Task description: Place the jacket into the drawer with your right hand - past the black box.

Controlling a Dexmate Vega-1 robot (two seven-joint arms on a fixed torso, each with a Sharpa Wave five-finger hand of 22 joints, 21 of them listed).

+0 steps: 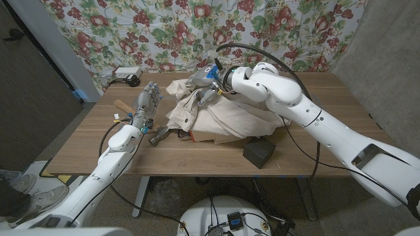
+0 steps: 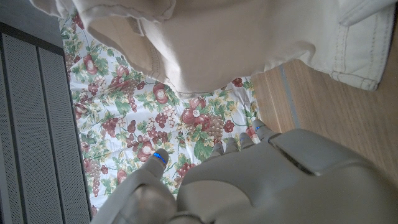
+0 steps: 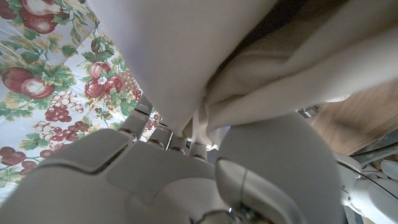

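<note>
My right robot hand (image 1: 209, 84) grips a bunched fold of the cream jacket (image 1: 216, 118), which sprawls mid-desk. The black box (image 1: 258, 153) sits at its five o'clock; trailing cloth could snag it and slip my grip.

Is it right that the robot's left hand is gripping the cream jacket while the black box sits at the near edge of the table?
Not quite. In the head view the right hand grips the jacket; the left hand holds nothing, fingers apart. The black box does sit at the near edge.
</note>
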